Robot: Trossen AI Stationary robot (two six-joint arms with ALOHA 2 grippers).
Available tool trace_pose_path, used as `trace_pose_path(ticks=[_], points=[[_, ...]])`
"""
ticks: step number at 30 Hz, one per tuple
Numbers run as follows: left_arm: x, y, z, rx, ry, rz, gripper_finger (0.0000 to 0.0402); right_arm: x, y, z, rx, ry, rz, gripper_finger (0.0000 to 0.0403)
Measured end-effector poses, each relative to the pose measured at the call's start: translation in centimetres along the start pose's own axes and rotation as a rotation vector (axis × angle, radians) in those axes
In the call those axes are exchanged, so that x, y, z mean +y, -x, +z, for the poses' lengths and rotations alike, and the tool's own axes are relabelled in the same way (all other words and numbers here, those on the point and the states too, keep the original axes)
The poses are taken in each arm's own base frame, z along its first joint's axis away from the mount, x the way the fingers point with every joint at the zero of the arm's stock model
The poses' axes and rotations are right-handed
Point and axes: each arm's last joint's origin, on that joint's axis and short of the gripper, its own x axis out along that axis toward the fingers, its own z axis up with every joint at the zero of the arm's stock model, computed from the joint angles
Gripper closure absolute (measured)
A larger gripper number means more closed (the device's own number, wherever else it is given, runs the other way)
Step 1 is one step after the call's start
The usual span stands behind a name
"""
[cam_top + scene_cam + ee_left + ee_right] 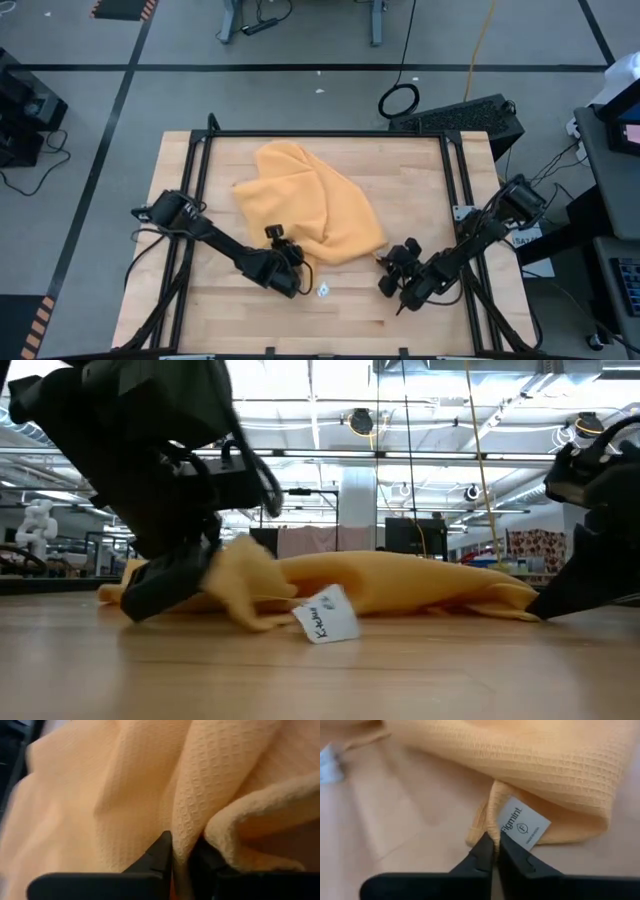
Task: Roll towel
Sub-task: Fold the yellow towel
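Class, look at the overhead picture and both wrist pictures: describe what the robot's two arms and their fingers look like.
Both arms are black and jointed, trailing black cables. The left gripper and right gripper each end in two matte black fingers tapering to wedge-shaped tips. No markings show.

white tag (524, 827) reads "figmint" (smaller print illegible)

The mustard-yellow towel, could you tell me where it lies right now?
The crumpled mustard-yellow cloth towel lies mid-table in the high view, its near edge pinched by both end effectors.
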Motion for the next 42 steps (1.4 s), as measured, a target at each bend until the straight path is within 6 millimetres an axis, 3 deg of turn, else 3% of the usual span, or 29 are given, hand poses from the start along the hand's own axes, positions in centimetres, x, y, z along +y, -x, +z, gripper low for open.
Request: trace_pose_path(ticks=[4, 9, 13, 18, 23, 30, 35, 38, 42], points=[[1.8, 0.8, -0.5, 0.037, -0.052, 0.091, 0.0334, 1.9, 0.5, 0.5, 0.084, 0.030, 0.063, 0.0388], [4.8, 3.7, -1.4, 0.082, -0.003, 0.194, 0.0333, 4.2, 1.1, 1.4, 0.208, 0.079, 0.140, 0.0399], [6.4, 6.1, -1.4, 0.058, 0.055, 0.160, 0.0324, 5.5, 1.9, 2.4, 0.337, 0.143, 0.119, 0.0399], [6.4, 8.6, -1.5, 0.000, 0.100, 0.040, 0.0279, 6.6, 3.6, 4.4, 0.416, 0.240, -0.002, 0.0397], [3.5, 11.0, -2.4, -0.085, 0.054, -0.116, 0.0241, 7.9, 5.6, 6.6, 0.434, 0.331, -0.063, 0.0397], [1.2, 14.3, -5.5, -0.142, 0.120, -0.199, 0.0236, 9.8, 7.9, 9.1, 0.459, 0.457, -0.009, 0.0397], [-2.5, 16.7, -5.5, -0.369, 0.169, -0.386, 0.0236, 10.7, 8.8, 9.9, 0.512, 0.483, 0.076, 0.0397], [-5.6, 17.1, -5.2, -0.501, 0.040, -0.453, 0.0236, 10.8, 8.8, 10.0, 0.514, 0.495, 0.081, 0.0397], [-8.7, 15.6, -5.8, -0.554, -0.176, -0.426, 0.0236, 10.8, 8.8, 10.0, 0.513, 0.483, 0.077, 0.0397]])
